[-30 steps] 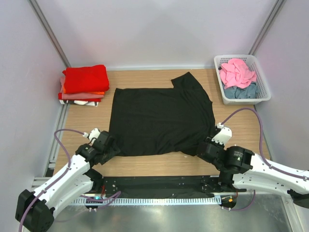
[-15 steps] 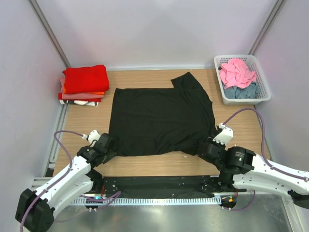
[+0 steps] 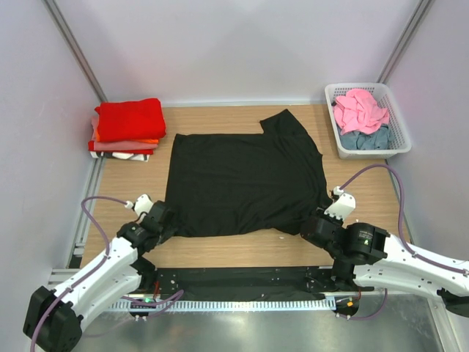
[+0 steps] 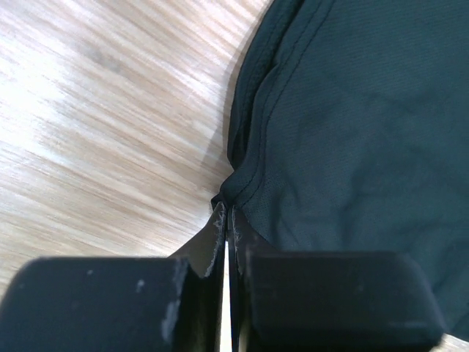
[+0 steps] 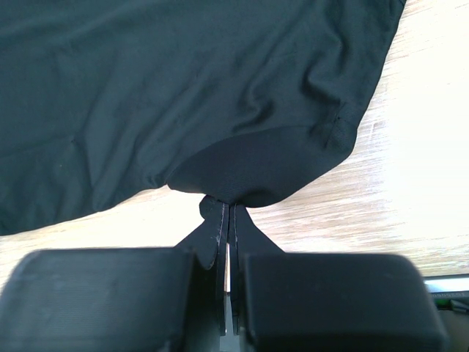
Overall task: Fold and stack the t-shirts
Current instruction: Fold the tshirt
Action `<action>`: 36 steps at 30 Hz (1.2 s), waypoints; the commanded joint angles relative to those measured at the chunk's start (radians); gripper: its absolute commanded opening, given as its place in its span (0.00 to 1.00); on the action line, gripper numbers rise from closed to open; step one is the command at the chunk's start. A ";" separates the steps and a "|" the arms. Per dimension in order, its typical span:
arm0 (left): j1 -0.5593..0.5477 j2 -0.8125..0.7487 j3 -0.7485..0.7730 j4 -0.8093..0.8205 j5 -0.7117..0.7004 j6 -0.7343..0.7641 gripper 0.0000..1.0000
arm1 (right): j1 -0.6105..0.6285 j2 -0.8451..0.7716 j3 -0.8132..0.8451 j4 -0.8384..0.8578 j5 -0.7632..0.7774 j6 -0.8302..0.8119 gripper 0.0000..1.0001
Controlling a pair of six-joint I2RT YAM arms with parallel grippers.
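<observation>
A black t-shirt (image 3: 245, 180) lies spread flat on the wooden table, one sleeve sticking out at its far right. My left gripper (image 3: 167, 224) is shut on the shirt's near left corner (image 4: 233, 192), the hem pinched between its fingertips. At the near right corner, my right gripper (image 3: 314, 224) is shut on the cloth (image 5: 249, 172), which bulges just above the tips. A stack of folded t-shirts (image 3: 128, 128), red on top with orange and white below, sits at the far left. Pink and grey-blue t-shirts (image 3: 363, 117) lie crumpled in the basket.
The white lattice basket (image 3: 399, 132) stands at the far right by the wall. Metal frame posts rise at both back corners. Bare wood (image 3: 242, 249) shows between the shirt's near hem and the black strip at the table's front edge.
My left gripper has closed onto the shirt's near left corner and edged slightly forward. The right gripper stays shut on its corner, nearly still.
</observation>
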 commanded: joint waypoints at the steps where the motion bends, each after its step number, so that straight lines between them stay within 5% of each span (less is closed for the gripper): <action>1: -0.004 -0.025 0.019 0.034 -0.027 0.030 0.00 | 0.005 -0.003 -0.001 0.005 0.052 0.031 0.01; 8: -0.004 -0.067 0.154 -0.072 -0.007 0.074 0.00 | 0.005 0.032 0.066 -0.020 0.121 -0.008 0.01; 18: 0.004 0.091 0.372 -0.083 -0.006 0.185 0.00 | 0.004 0.153 0.232 -0.031 0.273 -0.130 0.01; 24: 0.071 0.195 0.482 -0.054 0.054 0.263 0.00 | -0.012 0.213 0.284 0.087 0.313 -0.336 0.01; 36: 0.202 0.392 0.599 0.026 0.155 0.341 0.00 | -0.393 0.372 0.318 0.421 -0.046 -0.779 0.01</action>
